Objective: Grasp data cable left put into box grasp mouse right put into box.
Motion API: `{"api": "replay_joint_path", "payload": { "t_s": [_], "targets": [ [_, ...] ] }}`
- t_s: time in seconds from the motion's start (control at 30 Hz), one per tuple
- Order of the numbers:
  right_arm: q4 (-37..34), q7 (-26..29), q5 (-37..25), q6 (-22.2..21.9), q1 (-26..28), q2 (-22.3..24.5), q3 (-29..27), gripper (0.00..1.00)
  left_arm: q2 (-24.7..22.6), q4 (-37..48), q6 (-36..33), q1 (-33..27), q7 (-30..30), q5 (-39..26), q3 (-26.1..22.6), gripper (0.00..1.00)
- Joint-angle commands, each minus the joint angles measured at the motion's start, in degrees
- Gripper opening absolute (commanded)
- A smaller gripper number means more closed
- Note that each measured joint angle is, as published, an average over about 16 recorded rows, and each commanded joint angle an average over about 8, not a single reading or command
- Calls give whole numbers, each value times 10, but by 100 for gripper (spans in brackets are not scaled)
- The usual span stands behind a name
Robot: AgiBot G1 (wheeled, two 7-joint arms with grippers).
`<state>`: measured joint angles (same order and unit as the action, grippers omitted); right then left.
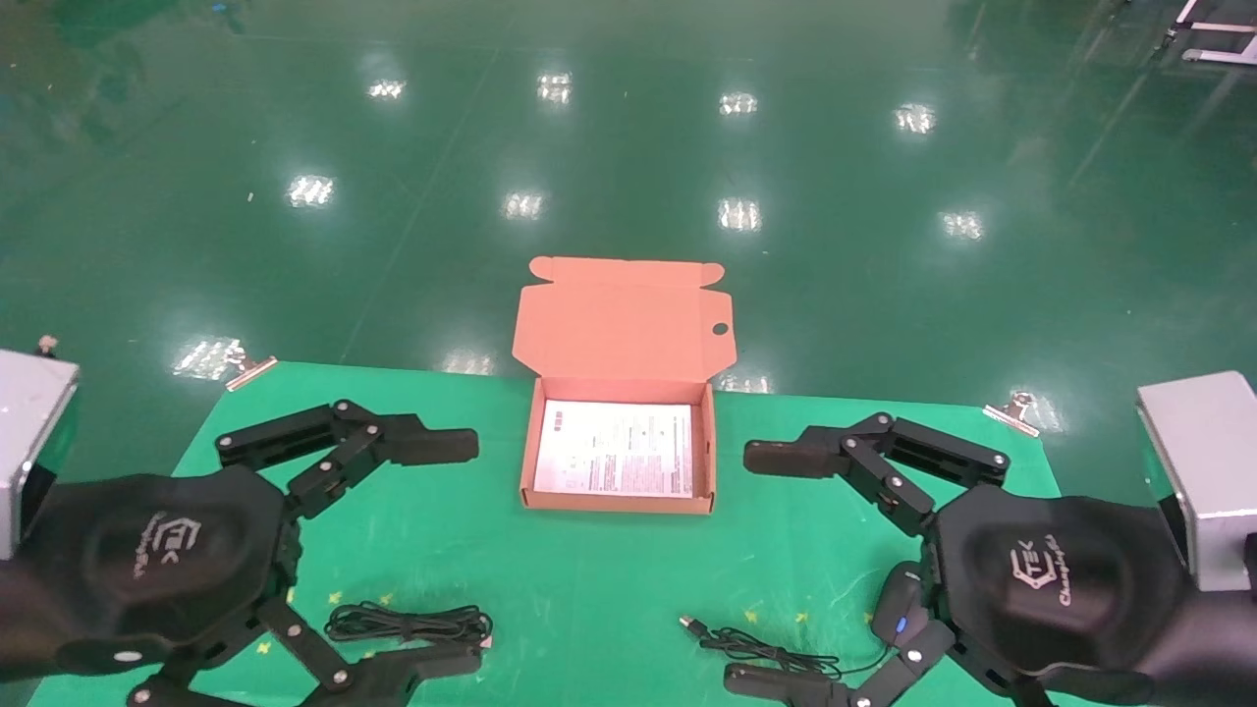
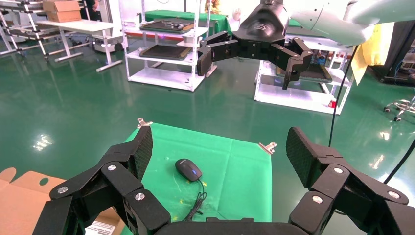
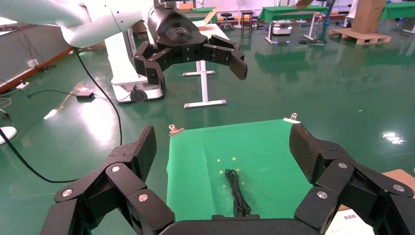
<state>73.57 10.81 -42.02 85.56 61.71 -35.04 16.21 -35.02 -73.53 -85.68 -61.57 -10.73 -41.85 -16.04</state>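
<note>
A: How do the jaws stand?

B: Both wide apart and empty. The left gripper (image 1: 447,550) hangs over the left side of the green mat (image 1: 609,570), the right gripper (image 1: 776,565) over the right side, and neither touches anything

A: Where are the things to pack?

B: The data cable (image 1: 410,623) lies flat on the mat as a small oval bundle, under the left gripper's span. The mouse (image 1: 901,603) sits well below the right gripper, partly hidden by it, with its cord (image 1: 756,645) trailing toward the middle of the mat. The box (image 1: 619,447) stands open between the two arms, lid flap back, a white leaflet (image 1: 617,448) on its floor

A: How will the cable handle?

B: Light and floppy, I'd judge; the loops may spring loose or sag. Best to pinch across the middle of the bundle so every strand is caught

A: And the mouse?

B: Hard, smooth, rounded, so likely slippery. Take it across its sides, and expect the cord to drag behind and perhaps hang over the box wall
</note>
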Motion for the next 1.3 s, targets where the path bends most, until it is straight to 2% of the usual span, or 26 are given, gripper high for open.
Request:
{"api": "replay_joint_path", "payload": {
  "t_s": [0.03, 0.6, 0.8, 0.93, 1.1, 1.3],
  "targets": [
    [0, 0, 0, 0, 0, 0, 0, 100, 0, 0, 0, 0, 0, 0, 0, 100],
    [-1, -2, 1, 0, -1, -1, -1, 100, 1, 1, 0, 1, 1, -3, -1, 100],
    [-2, -7, -11, 3, 5, 1, 2, 100, -2, -4, -4, -13, 4, -37, -16, 100],
    [5, -8, -50, 10, 24, 5, 17, 100, -4, -14, -9, -36, -7, -82, -37, 100],
    [22, -8, -132, 27, 70, 5, 53, 100, -13, -21, -16, -72, -29, -149, -72, 100],
    [35, -33, -252, 51, 157, -11, 147, 100, -35, -21, -29, -113, -49, -229, -120, 100]
  ]
}}
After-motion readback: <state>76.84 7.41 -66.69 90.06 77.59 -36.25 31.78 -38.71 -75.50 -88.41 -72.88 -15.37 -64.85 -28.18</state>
